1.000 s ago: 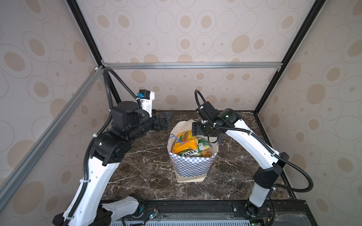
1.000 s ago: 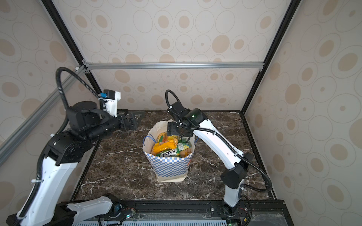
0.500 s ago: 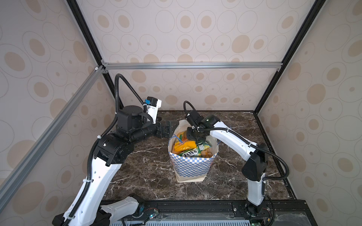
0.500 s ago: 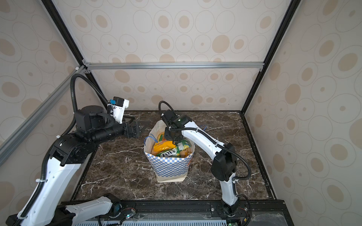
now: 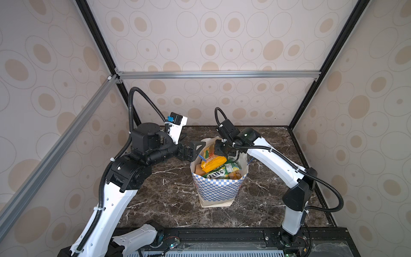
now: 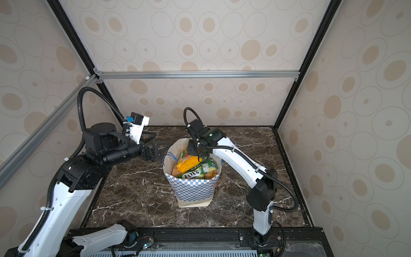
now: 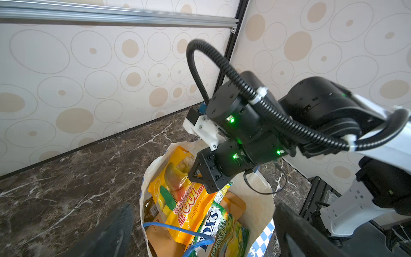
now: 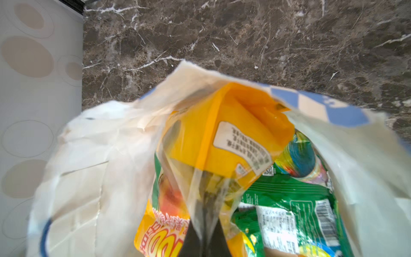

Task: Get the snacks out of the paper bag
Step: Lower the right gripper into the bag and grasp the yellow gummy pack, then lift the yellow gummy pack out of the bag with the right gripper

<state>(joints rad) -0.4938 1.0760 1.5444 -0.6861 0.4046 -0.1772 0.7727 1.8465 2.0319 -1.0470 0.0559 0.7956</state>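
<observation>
One paper bag (image 5: 216, 189); one yellow gummy bag (image 5: 212, 162) pinched between clenched right fingers (image 8: 191, 244); two green packets (image 5: 216, 174) beside; left fingers (image 7: 111, 233) released.

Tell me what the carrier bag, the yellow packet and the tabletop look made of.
The carrier bag: matte paper, probably; creased white walls hold sharp folds. The yellow packet: glossy plastic film, with glare and a see-through window. The tabletop: polished brown marble or a lookalike; white veins, sheen.

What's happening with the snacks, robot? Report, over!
Right gripper shut on the yellow-orange gummy bag, inside the paper bag. Left gripper open beside its rim. Blue cord handle lies across it and the green Fox's packet.
</observation>
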